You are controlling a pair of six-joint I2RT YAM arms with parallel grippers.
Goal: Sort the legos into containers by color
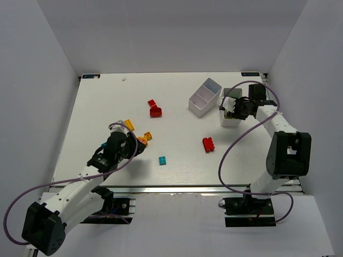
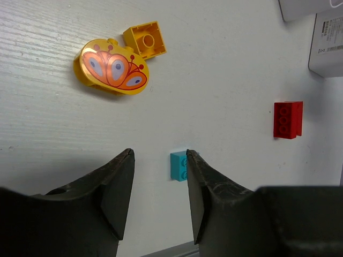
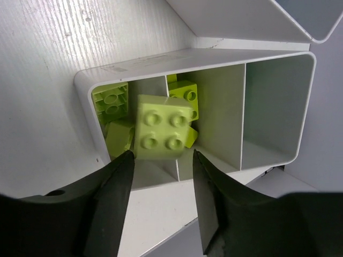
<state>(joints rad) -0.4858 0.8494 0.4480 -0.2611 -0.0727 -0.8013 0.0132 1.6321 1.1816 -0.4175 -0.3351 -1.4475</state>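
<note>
The tray (image 3: 278,101) holding lime bricks (image 3: 163,126) bears a small illegible label (image 3: 134,63).

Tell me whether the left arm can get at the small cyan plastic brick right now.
Probably yes. The left gripper is open and empty, and the small cyan plastic brick lies on the white table just beyond its fingertips, with nothing between them.

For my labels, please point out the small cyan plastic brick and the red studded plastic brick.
Small cyan plastic brick (image 2: 178,166): left wrist view, middle of its visible face.
Red studded plastic brick (image 2: 288,119): left wrist view, middle of its top.
</note>
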